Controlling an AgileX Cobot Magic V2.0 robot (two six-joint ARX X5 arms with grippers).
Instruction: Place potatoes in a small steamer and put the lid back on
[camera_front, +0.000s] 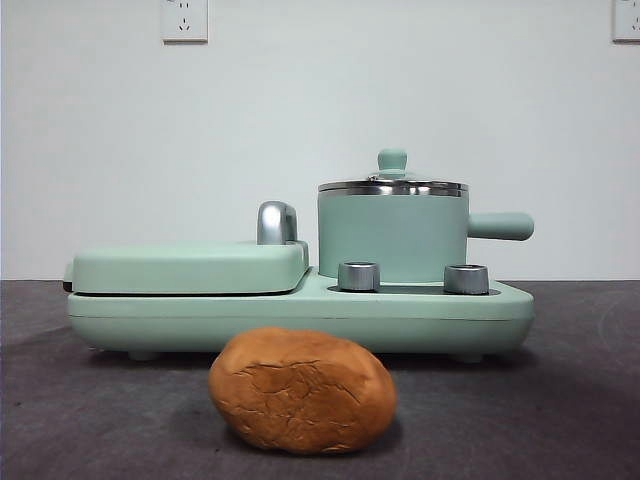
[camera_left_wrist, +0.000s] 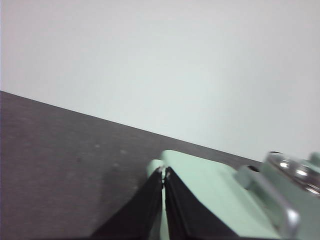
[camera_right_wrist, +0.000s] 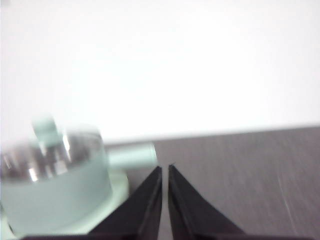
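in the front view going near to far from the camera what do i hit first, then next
potato → mint-green cooker base with its two steel knobs → small steamer with the lid on it → white wall

Front cam sits low at table height, close to the potato, facing the wall. Both wrist cams look out past their own jaws, and all three views catch the small steamer.

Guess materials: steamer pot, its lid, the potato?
Small steamer: matte mint coating, likely enamelled or painted metal; polished steel rim. Lid: shiny steel rim, mint knob, panel material unclear. Potato: matte, cracked orange-brown skin, possibly a foam prop.
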